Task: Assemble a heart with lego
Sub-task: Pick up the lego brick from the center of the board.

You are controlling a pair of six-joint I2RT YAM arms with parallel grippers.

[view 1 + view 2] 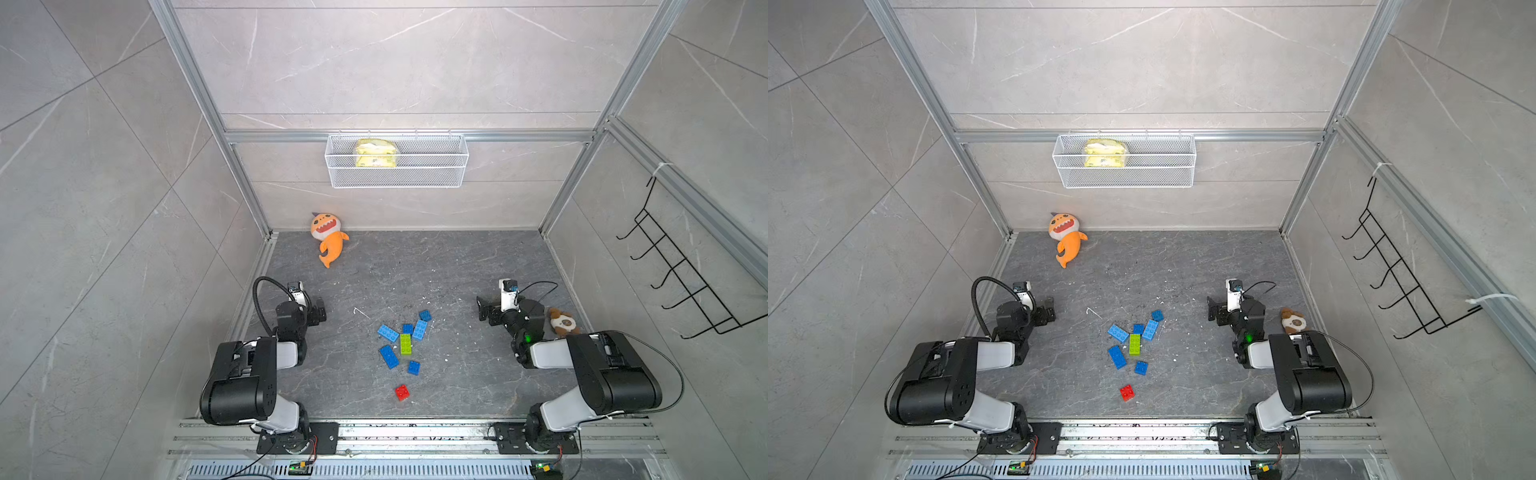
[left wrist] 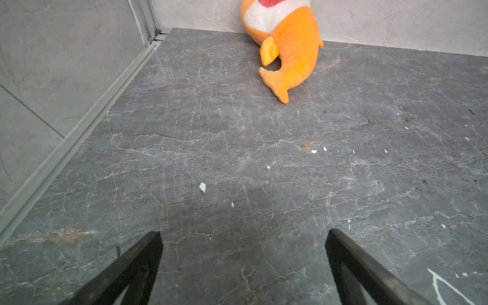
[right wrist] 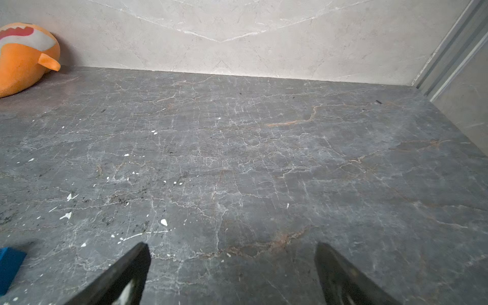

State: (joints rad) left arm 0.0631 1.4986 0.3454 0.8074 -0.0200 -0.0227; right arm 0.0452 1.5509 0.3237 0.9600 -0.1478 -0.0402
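The lego lies as separate single bricks on the dark stone bench, not built into a heart, and the lime-green long brick sits in the middle of the scatter. At its far end, toward the back wall, is a small blue brick, so close that they look to be touching. A blue long brick lies slanted just to the left of that end. A second blue long brick lies just to the right, with a blue square brick a little farther back. Beside the green brick's near end, on the left, is a third blue long brick. A nearer blue square brick lies toward the robot bases, and the red square brick lies beyond that one, alone. The left arm is folded low, well to the left of the green brick. The left wrist view shows its jaws spread wide over bare bench with nothing between them. The right arm sits well to the right, and its jaws are equally wide and empty in the right wrist view. An orange plush fish leans on the back wall, far beyond the green brick and to its left. A brown plush toy lies far to the right, just behind the right arm.
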